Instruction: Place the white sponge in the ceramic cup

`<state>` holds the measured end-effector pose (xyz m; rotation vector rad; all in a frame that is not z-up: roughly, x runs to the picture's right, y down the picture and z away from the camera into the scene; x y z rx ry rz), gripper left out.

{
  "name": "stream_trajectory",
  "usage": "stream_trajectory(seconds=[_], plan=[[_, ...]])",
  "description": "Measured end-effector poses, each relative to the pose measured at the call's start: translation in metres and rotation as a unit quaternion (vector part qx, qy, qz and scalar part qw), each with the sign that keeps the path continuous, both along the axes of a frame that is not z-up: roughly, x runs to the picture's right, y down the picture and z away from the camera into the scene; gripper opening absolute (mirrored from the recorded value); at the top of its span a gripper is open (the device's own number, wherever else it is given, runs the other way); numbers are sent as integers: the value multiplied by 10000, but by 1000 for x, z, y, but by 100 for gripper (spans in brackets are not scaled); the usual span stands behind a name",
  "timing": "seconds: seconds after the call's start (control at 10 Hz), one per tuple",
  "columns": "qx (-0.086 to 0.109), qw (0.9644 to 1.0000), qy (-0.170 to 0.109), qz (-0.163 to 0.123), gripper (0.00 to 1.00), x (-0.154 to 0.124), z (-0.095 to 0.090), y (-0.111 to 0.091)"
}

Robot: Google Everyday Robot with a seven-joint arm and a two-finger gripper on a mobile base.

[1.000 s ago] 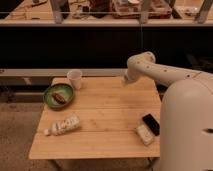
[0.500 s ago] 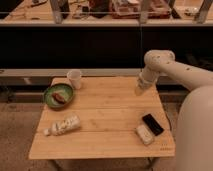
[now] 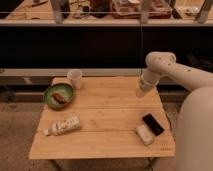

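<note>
- While the gripper [image 3: 141, 91] hangs above the back right part of the wooden table [image 3: 110, 107], how far open it is cannot be told.
- White sponge [image 3: 145, 134] lies near the front right corner, just beside a black phone [image 3: 153, 124].
- Ceramic cup [image 3: 74, 78] stands back left, well apart, near a green bowl [image 3: 59, 95].

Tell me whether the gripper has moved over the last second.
Yes. The gripper has swung away from the ceramic cup and now hangs over the end of the table where the white sponge lies.
</note>
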<state>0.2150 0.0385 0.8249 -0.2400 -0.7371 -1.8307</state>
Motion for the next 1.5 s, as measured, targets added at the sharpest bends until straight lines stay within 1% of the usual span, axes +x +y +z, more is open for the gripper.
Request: stream_trajectory(seconds=[0.1,0.2,0.3,0.4,0.5,0.6,0.7,0.9,1.0,1.1,1.2,1.5], plan=[[4,10000,-65,60,8,10,4,13],[19,9999,-152,66,9,13,5,20],[19,9997,-219,58,14,17,4,29],[-31,9997,-237,21,24,26,4,43],[-91,9998,-189,-73,37,37,1,61],[-112,9997,-159,-162,46,41,-1,70],[-124,9994,-138,-275,56,42,-4,80],[-146,9992,-169,-334,75,36,-10,98],[-130,9992,-201,-308,80,33,-11,102],[-114,9992,-242,-296,80,28,-11,107],[-136,9990,-232,-346,80,25,-10,111],[-128,9991,-227,-345,80,25,-10,111]])
